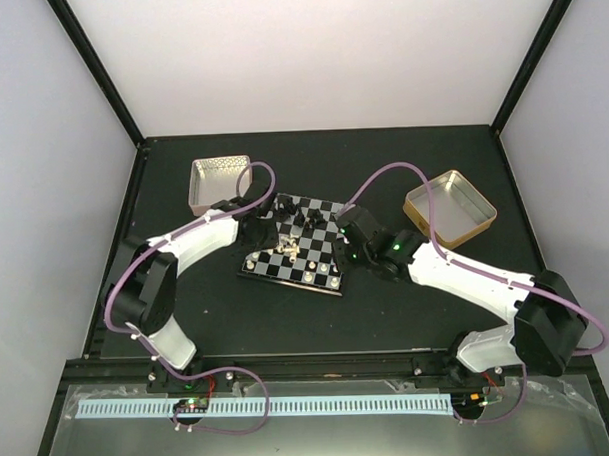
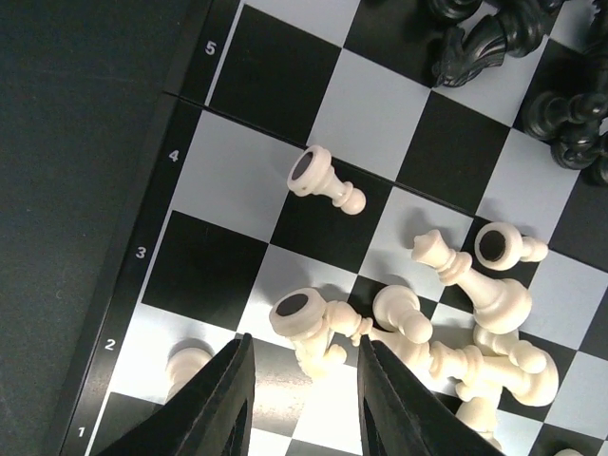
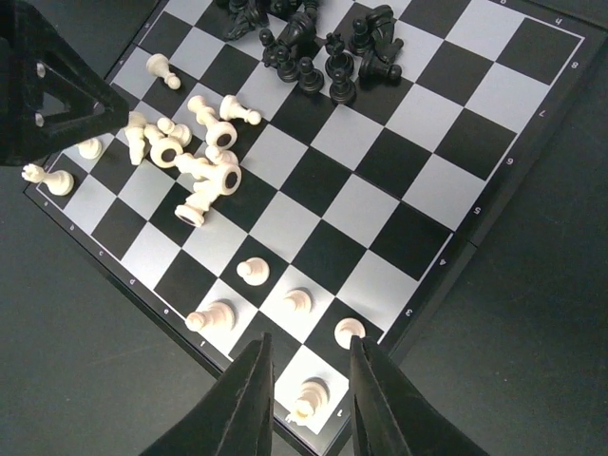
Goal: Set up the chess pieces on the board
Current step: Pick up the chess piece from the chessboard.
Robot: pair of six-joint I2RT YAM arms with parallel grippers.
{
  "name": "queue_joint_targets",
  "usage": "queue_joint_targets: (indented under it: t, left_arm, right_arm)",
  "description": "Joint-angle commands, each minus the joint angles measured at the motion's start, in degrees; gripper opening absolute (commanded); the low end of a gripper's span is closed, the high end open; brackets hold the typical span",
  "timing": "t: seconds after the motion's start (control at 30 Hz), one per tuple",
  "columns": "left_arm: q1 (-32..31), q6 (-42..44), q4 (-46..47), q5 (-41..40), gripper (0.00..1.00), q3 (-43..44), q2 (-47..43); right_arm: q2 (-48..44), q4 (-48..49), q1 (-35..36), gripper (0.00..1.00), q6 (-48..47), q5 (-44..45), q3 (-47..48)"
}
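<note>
The left claw (image 2: 304, 347) stands partly spread astride a toppled white piece (image 2: 306, 328), contact unclear, beside rim numbers 1 to 5 on the board (image 2: 237, 171). The right claw (image 3: 309, 344), also partly spread, grips nothing and hangs over an upright white piece (image 3: 306, 401) at the board's corner. The board lies mid-desk (image 1: 318, 328), with a white heap (image 3: 204, 152) and black pieces (image 3: 313, 47) clustered opposite.

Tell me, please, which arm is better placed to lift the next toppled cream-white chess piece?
Likely left: the left arm's fingers flank a toppled cream-white piece beside the cream-white heap. The right arm's fingers flank a standing cream-white piece near the checkered board's edge, away from it.
</note>
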Motion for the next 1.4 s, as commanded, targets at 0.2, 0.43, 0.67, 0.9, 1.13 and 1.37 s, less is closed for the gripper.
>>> queue_joint_targets:
  t: [0.2, 0.43, 0.67, 0.9, 1.13, 1.37]
  left_arm:
    - [-0.2, 1.0, 0.4, 1.1, 0.32, 1.2, 3.5]
    - [-0.1, 0.7, 2.1, 0.9, 0.32, 1.0, 4.6]
    - [0.0, 0.4, 1.0, -1.0, 0.23, 1.4, 5.5]
    - [0.0, 0.6, 2.3, -1.1, 0.19, 0.5, 5.3]
    - [0.1, 1.5, 2.7, -0.9, 0.29, 1.2, 5.8]
    - [0.1, 2.0, 2.3, -2.4, 0.28, 2.1, 6.5]
  right_arm:
    - [0.9, 3.0, -0.4, 0.23, -1.0, -1.1, 1.3]
    - [1.5, 3.8, -0.3, 0.22, -1.5, -2.0, 1.1]
    - [1.6, 3.8, -0.3, 0.22, -1.3, -1.9, 1.5]
    - [1.9, 4.0, -0.3, 0.22, -1.1, -2.3, 1.3]
    - [1.9, 4.3, -0.4, 0.22, -0.8, -2.4, 1.2]
    - [2.5, 4.4, -0.3, 0.22, -0.8, -2.4, 1.4]
